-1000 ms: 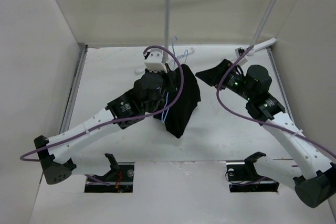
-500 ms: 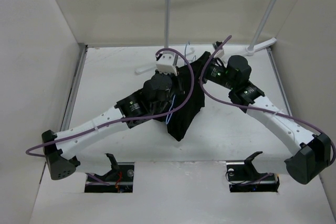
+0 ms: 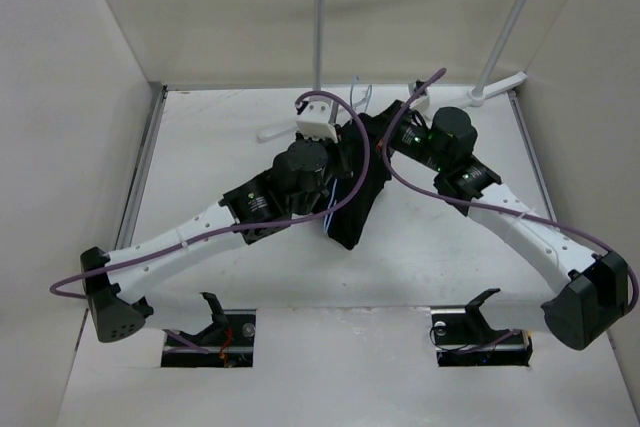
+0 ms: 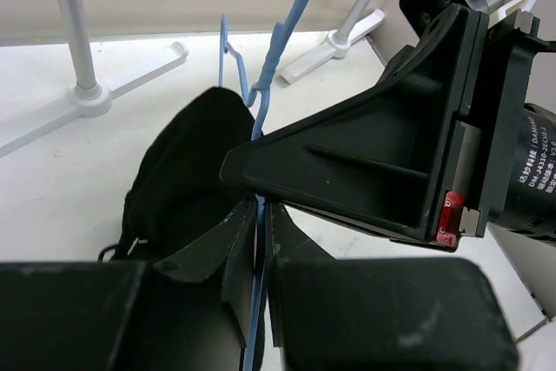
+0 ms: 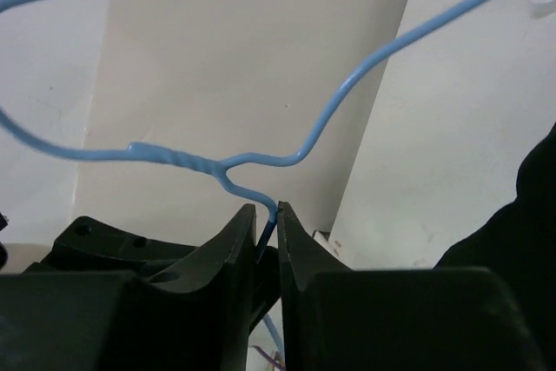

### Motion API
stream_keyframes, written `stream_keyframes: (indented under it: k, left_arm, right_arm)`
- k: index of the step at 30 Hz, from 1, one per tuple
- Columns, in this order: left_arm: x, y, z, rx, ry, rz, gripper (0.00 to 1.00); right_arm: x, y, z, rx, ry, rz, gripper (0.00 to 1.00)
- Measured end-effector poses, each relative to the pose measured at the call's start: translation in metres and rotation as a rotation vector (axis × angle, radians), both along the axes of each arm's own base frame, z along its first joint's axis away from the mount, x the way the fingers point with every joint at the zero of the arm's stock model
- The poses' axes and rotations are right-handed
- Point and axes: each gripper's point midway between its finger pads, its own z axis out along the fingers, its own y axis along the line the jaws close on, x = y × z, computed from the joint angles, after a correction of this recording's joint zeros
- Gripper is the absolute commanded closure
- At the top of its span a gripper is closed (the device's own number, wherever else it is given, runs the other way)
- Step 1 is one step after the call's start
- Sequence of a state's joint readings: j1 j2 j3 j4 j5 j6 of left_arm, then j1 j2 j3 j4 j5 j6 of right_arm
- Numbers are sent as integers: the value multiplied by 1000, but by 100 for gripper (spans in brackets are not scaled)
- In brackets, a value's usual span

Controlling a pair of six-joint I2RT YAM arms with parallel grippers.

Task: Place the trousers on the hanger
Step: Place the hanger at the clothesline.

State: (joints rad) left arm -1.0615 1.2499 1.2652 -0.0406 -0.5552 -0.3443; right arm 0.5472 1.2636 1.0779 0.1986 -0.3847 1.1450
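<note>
The black trousers (image 3: 358, 202) hang bunched in the middle of the table and drape over the thin pale blue hanger (image 4: 276, 49). In the left wrist view they are a dark heap (image 4: 178, 162) beside the wire. My left gripper (image 3: 340, 142) is shut on the hanger's wire (image 4: 258, 215). My right gripper (image 3: 385, 134) has come in from the right and is shut on the wire just below the twisted neck (image 5: 268, 216). The hanger's neck and hook (image 5: 174, 155) rise above the right fingers. The two grippers are close together.
The white tube garment rack (image 3: 318, 37) stands at the back, its feet (image 4: 87, 97) on the table behind the grippers. Cardboard walls close the left, right and back sides. The right gripper's body (image 4: 391, 154) fills the right of the left wrist view.
My right arm has swung left from the table's right side to the hanger and closed on its wire. The left gripper shifted slightly right, and the trousers' lower end has drawn up.
</note>
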Motion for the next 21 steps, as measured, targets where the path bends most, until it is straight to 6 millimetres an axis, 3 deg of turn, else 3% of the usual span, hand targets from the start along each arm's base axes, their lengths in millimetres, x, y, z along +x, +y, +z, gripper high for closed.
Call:
stream_keyframes:
  k: [6,10,14,17,21]
  left_arm:
    - [-7,-11,6,-33,-20,-24,57]
    - [-11,-17,11,-65,-33,-40,55]
    - [-14,-9,16,-85,-44,-40,52]
    - [-16,6,33,-127,-67,-27,48]
    - [-13,41,62,-199,-111,21,44]
  right_arm:
    - [15,-11,-5,-15,27,-55,90]
    - [40,-26,-1,-38,42,-112,91]
    - [65,-42,12,-55,28,-168,92]
    - [86,-57,28,-64,2,-217,93]
    - [121,-85,49,-74,-29,-301,96]
